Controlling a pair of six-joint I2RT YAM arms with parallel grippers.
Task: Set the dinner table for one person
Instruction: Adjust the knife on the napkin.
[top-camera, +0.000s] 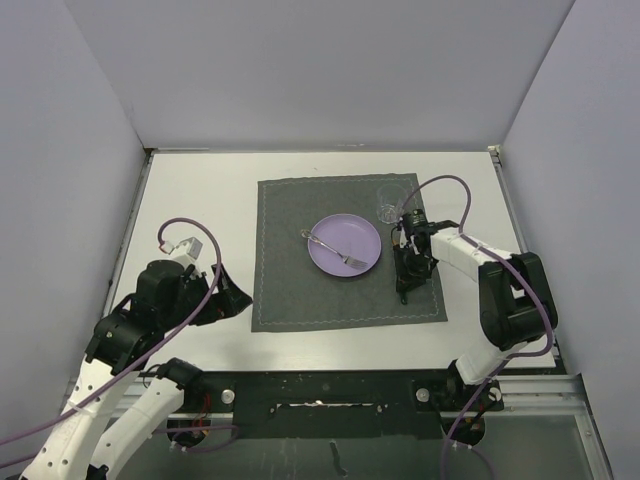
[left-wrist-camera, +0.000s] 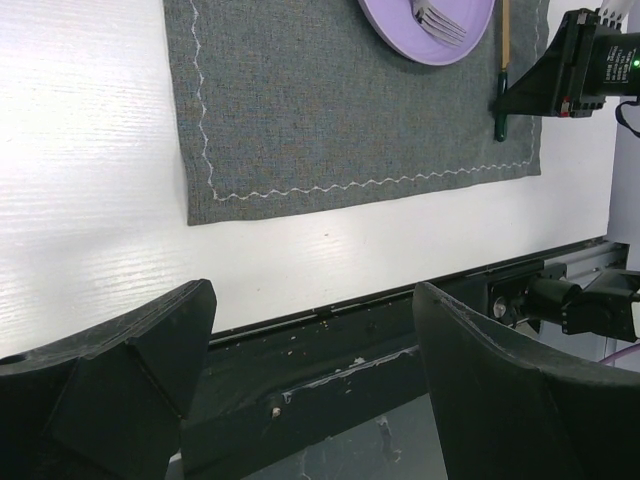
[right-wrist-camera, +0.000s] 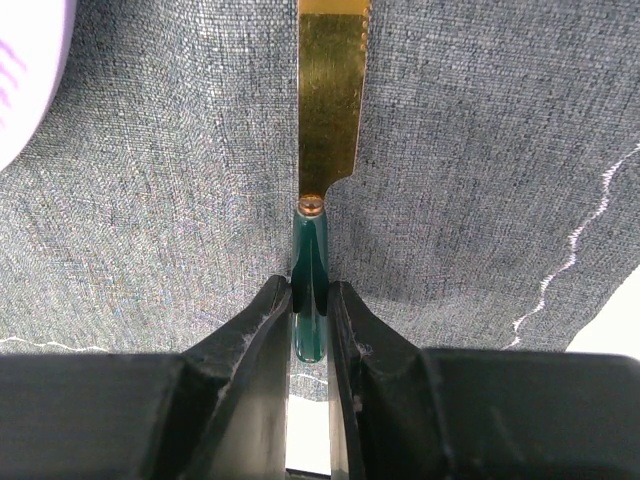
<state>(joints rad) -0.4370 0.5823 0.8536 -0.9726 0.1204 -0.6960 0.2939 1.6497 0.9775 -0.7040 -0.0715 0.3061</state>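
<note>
Left gripper (left-wrist-camera: 315, 330) hangs empty with its jaws spread wide above the near left part of the dinner table (top-camera: 200, 200), whose white top lies directly below it and runs on under everything else. Just right of it begins the dark grey placemat (top-camera: 290, 280). Right gripper (right-wrist-camera: 310, 300), over the mat's near right strip, is clamped on the green handle of a knife (right-wrist-camera: 328, 100), gold blade pointing far; whether the knife touches the cloth is unclear. Left of the blade sits a purple plate (top-camera: 345, 245) carrying a fork (top-camera: 335, 250). At the mat's far right corner stands a clear glass (top-camera: 388, 211).
</note>
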